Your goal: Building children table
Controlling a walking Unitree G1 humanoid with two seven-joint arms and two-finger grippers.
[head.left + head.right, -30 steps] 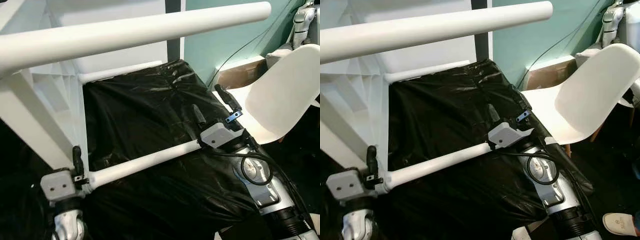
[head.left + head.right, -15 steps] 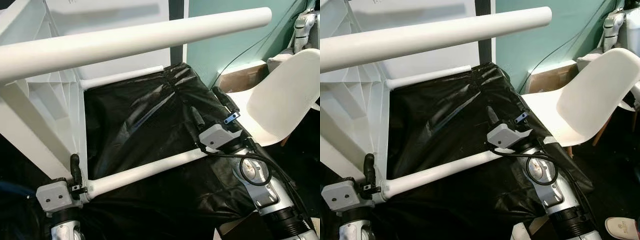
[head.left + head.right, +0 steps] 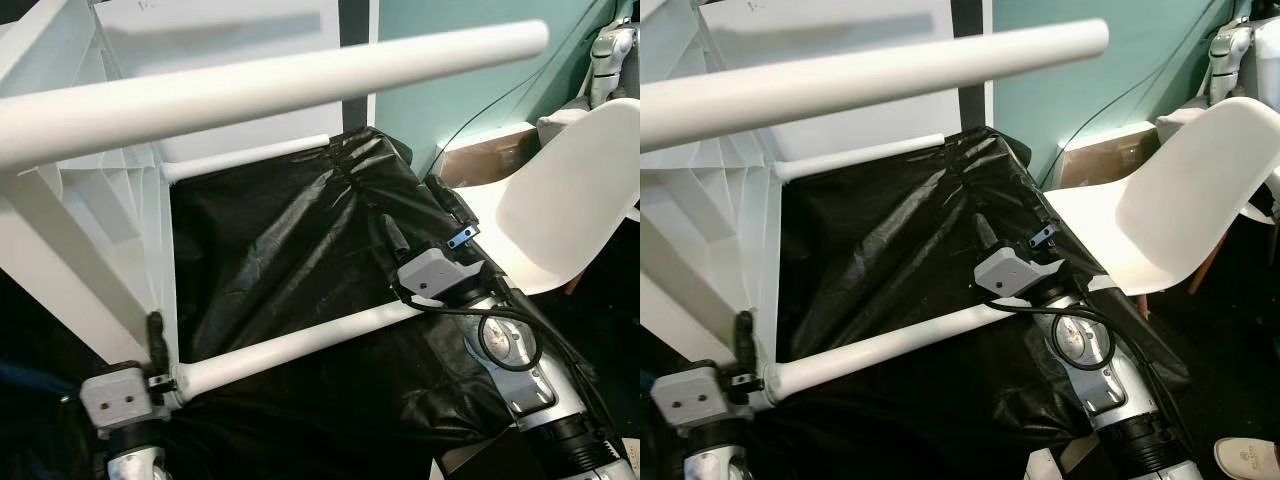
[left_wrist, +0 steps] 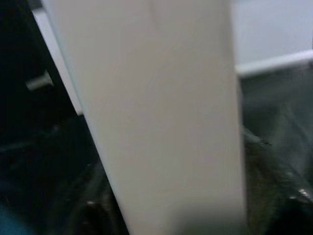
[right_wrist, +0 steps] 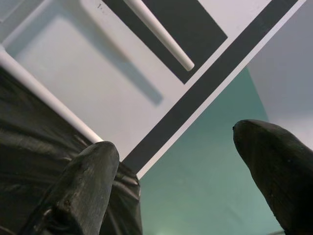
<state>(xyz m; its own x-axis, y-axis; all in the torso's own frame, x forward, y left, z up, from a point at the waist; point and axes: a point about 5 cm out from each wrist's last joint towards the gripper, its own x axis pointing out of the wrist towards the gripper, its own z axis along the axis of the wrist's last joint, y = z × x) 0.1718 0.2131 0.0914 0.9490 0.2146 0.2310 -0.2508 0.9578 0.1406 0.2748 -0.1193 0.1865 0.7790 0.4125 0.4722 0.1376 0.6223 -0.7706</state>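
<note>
The white children's table [image 3: 90,215] lies on its side with its ribbed underside facing me and its round legs pointing right. The upper leg [image 3: 270,90] crosses the top of the view. A lower leg [image 3: 300,340] runs from the table corner to my right wrist. My left gripper [image 3: 155,330] sits at that leg's base, against the table's edge. The left wrist view shows a broad white table part [image 4: 161,112] close up. My right gripper [image 3: 425,215] stands open at the leg's free end, nothing between its fingers [image 5: 83,191].
A crumpled black plastic sheet [image 3: 290,230] covers the surface under the table. A white moulded chair [image 3: 570,200] stands at the right, a cardboard box [image 3: 480,155] behind it against the teal wall. A far table leg [image 3: 250,158] lies along the sheet's back edge.
The lower leg and both grippers have sunk a little in view and the tabletop has tilted slightly. The right gripper has stayed open at the leg's end.
</note>
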